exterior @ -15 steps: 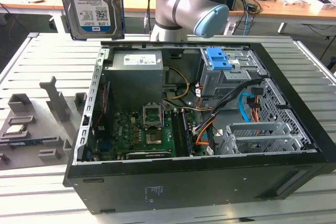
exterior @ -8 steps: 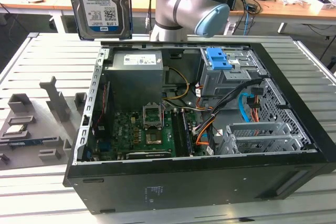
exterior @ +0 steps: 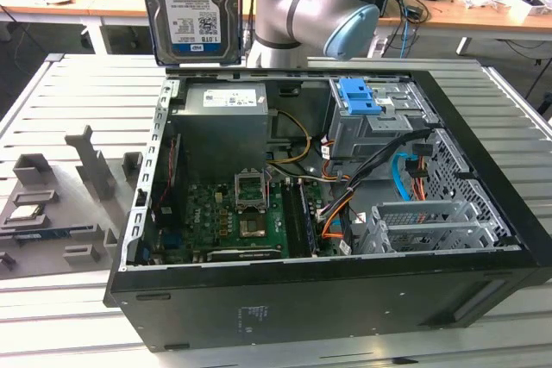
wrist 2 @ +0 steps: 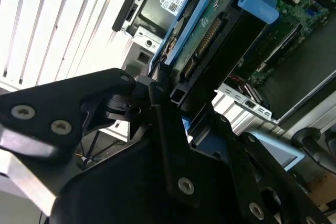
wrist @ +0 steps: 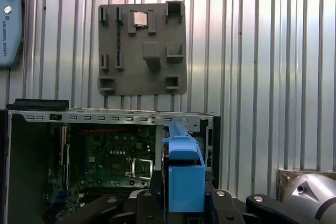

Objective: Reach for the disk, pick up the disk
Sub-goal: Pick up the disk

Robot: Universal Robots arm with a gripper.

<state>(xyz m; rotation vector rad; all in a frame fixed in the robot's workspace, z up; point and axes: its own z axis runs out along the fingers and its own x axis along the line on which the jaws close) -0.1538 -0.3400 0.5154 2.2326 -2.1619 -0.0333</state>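
Holding the disk [exterior: 197, 6] upright in mid-air, label toward the ext. cam, blue carrier round its edges. Hangs above the rear corner of the open PC case [exterior: 345, 299] on the exterior view's left, apart from the rim, touching nothing but the gripper [wrist 2: 184, 100]. Clamped on one end of the disk in the second wrist view, black fingers [wrist 2: 165, 129] closed against it; exact contact patch hard to make out, prob. on the carrier. Beneath, in the first wrist view: motherboard [wrist: 113, 161], then grey parts tray [wrist: 142, 48] on the slatted table [wrist: 262, 51]. Reach done; pick-up judged complete or nearly so. Calls for a firm hold and staying clear of the case rim.
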